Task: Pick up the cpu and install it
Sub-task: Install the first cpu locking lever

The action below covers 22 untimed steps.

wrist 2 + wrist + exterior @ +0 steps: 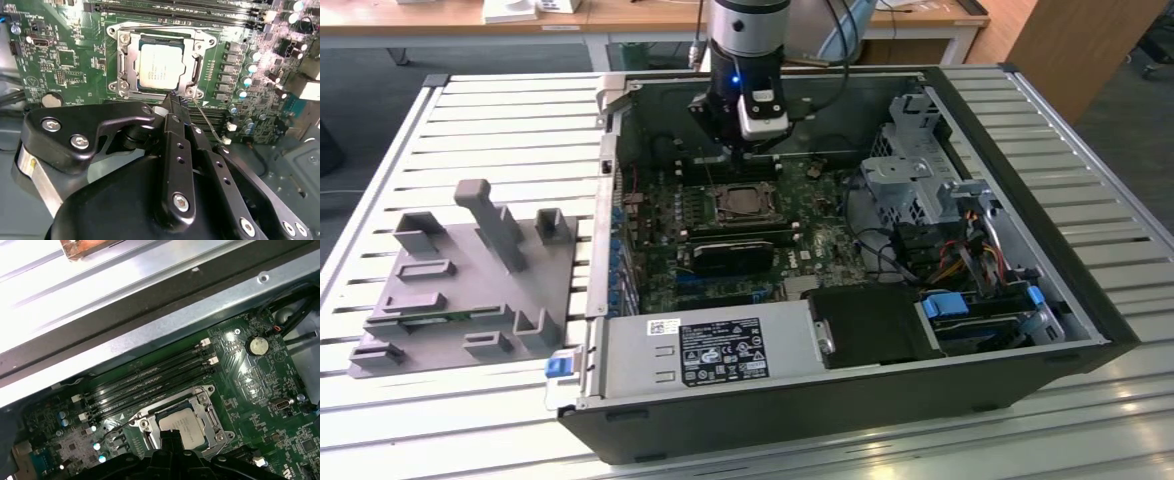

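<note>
Black end effector (172,102) body hides lower part of green motherboard (65,55) in second wrist view; fingertips bunched together, gap between them unreadable. Shiny silver square cpu (186,427) partly covered by end effector in first wrist view. Print on cpu too small to tell. Grey slatted tabletop (494,140) cut off by exterior view's edges.

A slatted metal table (480,110) stands on grey floor (374,60) (wooden desks (654,18) behind)
</note>
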Each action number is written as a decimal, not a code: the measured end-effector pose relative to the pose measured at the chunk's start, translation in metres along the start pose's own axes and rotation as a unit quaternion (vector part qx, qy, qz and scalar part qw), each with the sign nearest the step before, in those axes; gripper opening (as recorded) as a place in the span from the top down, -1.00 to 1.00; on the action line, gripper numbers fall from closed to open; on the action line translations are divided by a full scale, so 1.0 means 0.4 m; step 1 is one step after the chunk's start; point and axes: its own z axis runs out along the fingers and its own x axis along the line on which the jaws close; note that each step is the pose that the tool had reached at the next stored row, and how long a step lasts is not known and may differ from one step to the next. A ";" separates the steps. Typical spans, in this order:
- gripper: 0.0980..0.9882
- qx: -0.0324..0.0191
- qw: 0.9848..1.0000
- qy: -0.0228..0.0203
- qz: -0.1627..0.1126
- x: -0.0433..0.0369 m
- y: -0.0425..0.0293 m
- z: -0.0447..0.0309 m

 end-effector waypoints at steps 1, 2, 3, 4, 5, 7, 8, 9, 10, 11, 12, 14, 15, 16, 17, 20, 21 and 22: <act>0.98 0.000 1.000 0.000 -0.004 0.000 0.000 0.000; 0.98 0.000 1.000 0.000 -0.008 0.000 0.000 0.000; 0.98 0.000 1.000 0.000 -0.012 0.000 0.000 0.000; 0.98 0.000 1.000 0.000 -0.016 0.000 0.000 0.000; 0.98 0.001 1.000 0.001 -0.020 0.000 0.000 0.000; 0.98 0.001 1.000 0.001 -0.030 0.000 0.000 0.000; 0.98 0.001 0.999 0.001 -0.035 0.000 0.000 0.000; 0.98 0.001 0.999 0.001 -0.040 0.000 0.000 0.000; 0.98 0.001 0.999 0.001 -0.046 0.000 0.000 0.000; 0.98 0.001 0.999 0.002 -0.053 0.000 0.000 0.000; 0.98 0.002 0.998 0.002 -0.062 0.000 0.000 0.000; 0.98 0.002 0.997 0.002 -0.080 0.000 0.000 0.001; 0.98 0.002 0.996 0.003 -0.089 0.000 0.000 0.001; 0.98 0.003 0.995 0.003 -0.099 0.000 0.000 0.001; 0.98 0.003 0.994 0.003 -0.107 0.000 0.000 0.002; 0.98 0.003 0.991 0.003 -0.132 0.000 0.000 0.004; 0.98 0.004 0.990 0.003 -0.141 0.000 0.000 0.004; 0.98 0.004 0.989 0.003 -0.149 0.000 0.000 0.004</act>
